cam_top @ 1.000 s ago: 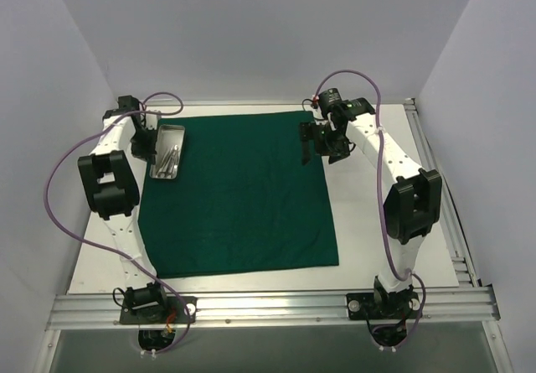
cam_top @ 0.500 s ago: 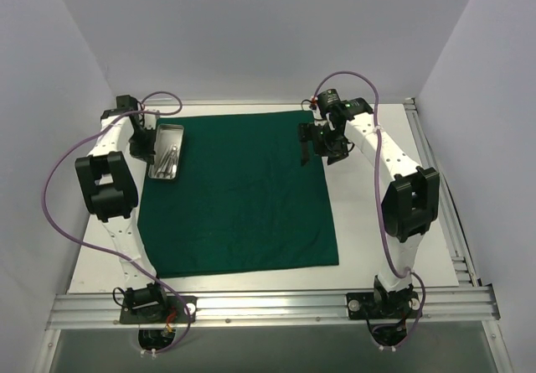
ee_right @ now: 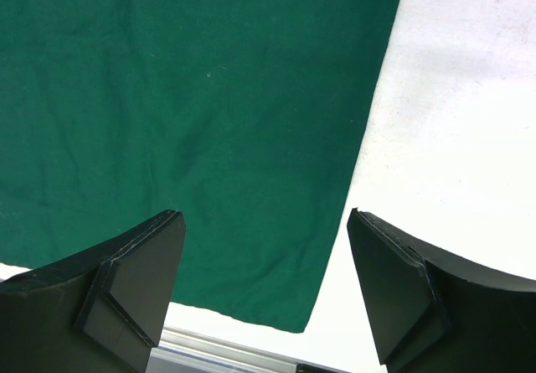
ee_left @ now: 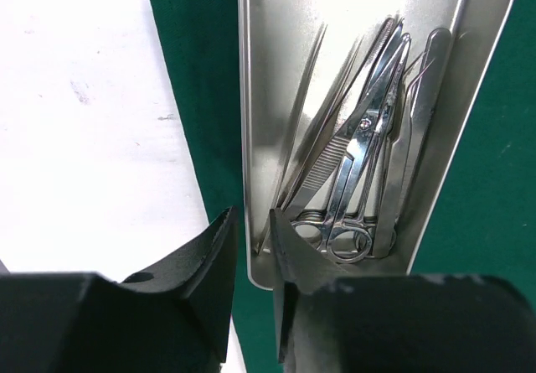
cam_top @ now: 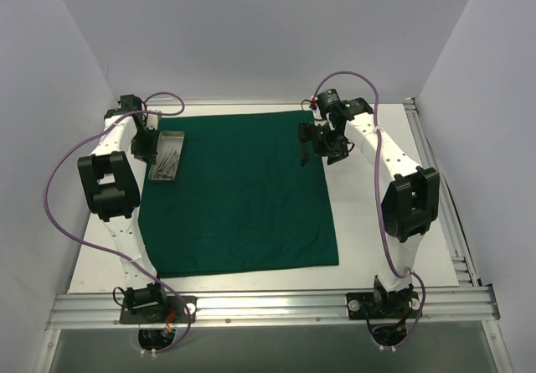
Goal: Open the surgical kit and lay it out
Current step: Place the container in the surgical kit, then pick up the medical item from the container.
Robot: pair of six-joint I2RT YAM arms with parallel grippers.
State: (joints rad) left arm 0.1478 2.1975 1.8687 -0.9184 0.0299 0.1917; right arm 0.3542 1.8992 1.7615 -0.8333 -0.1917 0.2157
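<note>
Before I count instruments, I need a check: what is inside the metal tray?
Scissors and ridged tweezers lie overlapping in the metal tray; what sits beneath them, and the exact count, is hidden.

White worktop (cam_top: 356,222), pale and matte, a dark green cloth wrap (cam_top: 243,197) spread flat over its middle, faint soft creases in the cloth, bare white strips of worktop showing along the left, right and near sides

A matt, faintly creased dark green cloth wrap (cam_top: 243,193) lay under a satin-finished metal tray (ee_left: 276,71) of polished steel instruments (ee_left: 366,126) on a matt white table (ee_left: 75,121).
</note>
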